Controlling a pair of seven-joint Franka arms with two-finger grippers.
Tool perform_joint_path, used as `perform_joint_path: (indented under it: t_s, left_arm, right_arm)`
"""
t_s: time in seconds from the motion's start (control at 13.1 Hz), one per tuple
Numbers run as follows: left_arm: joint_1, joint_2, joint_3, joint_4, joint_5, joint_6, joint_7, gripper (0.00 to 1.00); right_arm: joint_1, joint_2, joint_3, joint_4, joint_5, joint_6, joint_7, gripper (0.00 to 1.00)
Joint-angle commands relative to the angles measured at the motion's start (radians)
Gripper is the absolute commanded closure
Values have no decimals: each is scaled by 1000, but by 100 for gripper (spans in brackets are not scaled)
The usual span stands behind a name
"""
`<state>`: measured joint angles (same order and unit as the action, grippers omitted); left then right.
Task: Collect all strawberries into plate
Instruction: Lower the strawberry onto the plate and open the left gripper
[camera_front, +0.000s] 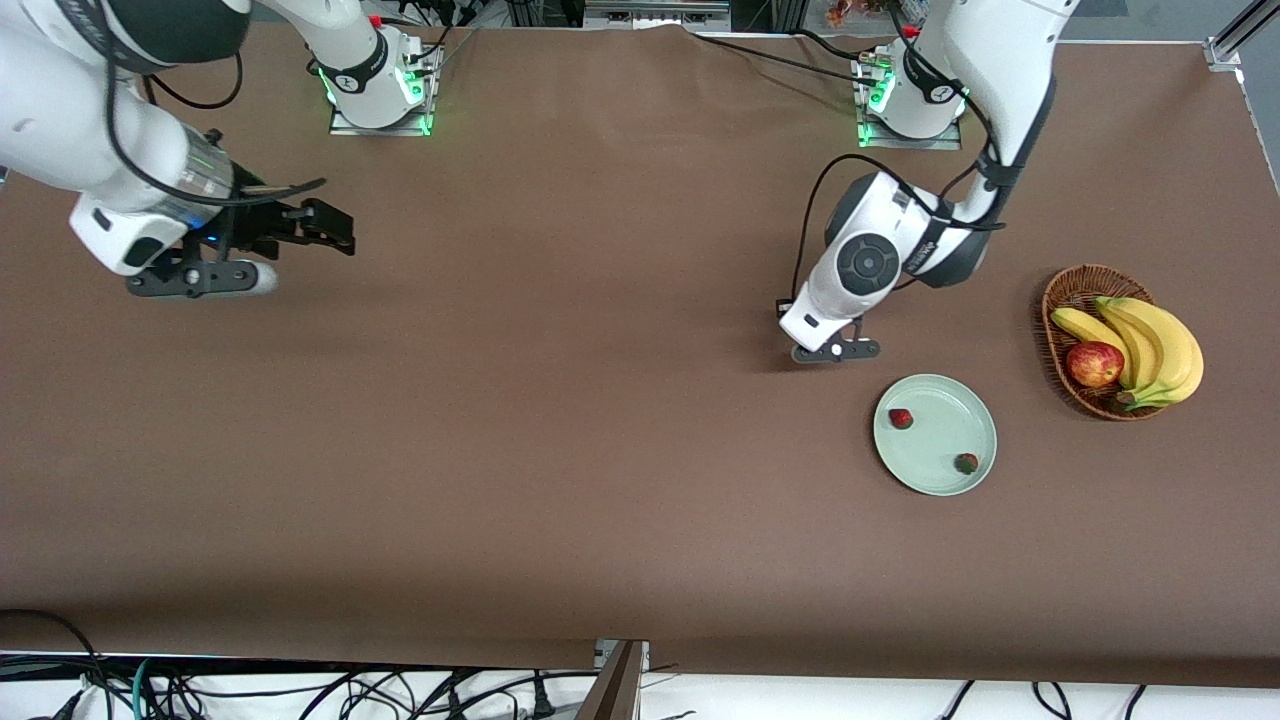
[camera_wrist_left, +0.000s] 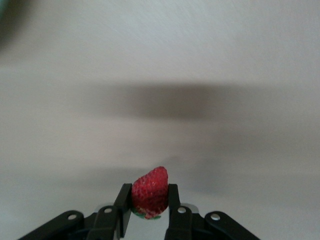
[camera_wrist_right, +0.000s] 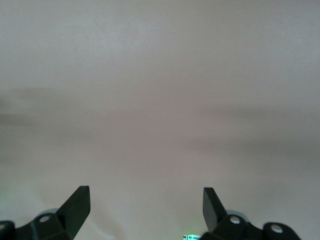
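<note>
The pale mint-green plate (camera_front: 940, 400) lies toward the left arm's end of the table. Two strawberries lie on it: one (camera_front: 901, 418) near the rim, one (camera_front: 966, 463) at the edge nearest the front camera. My left gripper (camera_front: 830, 350) hangs low over bare table beside the plate. In the left wrist view the gripper (camera_wrist_left: 149, 199) is shut on the third strawberry (camera_wrist_left: 150, 189), red tip pointing out and green cap inward. My right gripper (camera_front: 335, 228) waits open and empty over bare table at the right arm's end; the right wrist view (camera_wrist_right: 146, 200) shows its fingers wide apart.
A brown wicker basket (camera_front: 1062, 290) stands beside the plate, nearer the table's end, holding a bunch of bananas (camera_front: 1150, 345) and a red apple (camera_front: 1094, 363). Cables hang along the table's near edge.
</note>
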<state>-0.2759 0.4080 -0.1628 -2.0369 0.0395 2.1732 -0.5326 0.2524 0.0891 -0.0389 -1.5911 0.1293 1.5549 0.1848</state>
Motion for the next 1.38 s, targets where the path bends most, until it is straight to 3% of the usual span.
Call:
perform_joint_path:
  t_s: [0.0, 0.23, 0.54, 0.69, 0.76, 0.84, 1.07, 1.3]
  left_arm:
    - [29, 3, -6, 211, 177, -270, 47, 100]
    - [79, 58, 0, 332, 342, -279, 260, 100]
    - [201, 185, -3, 423, 339, -201, 642, 99]
    - [227, 227, -4, 419, 321, -176, 691, 94]
    - [228, 236, -7, 417, 303, -177, 689, 78]
    - [228, 238, -7, 412, 271, -182, 672, 1]
    - [260, 200, -6, 423, 246, -194, 688, 0]
    - [270, 79, -11, 464, 244, -214, 678, 0]
  right_arm:
    - [-143, -54, 167, -10, -97, -26, -21, 1]
    - [-150, -62, 160, -9, -143, -44, -85, 1]
    - [-150, -75, 108, -7, -134, -35, -181, 1]
    - [-150, -74, 85, -6, -129, -33, -183, 1]
    - [-150, -74, 85, -3, -131, -33, -167, 1]
    - [-150, -71, 83, 2, -131, -41, -163, 1]
    - [-147, -68, 77, 23, -131, -45, -107, 1]
    - [-147, -51, 79, 39, -138, -44, -119, 1]
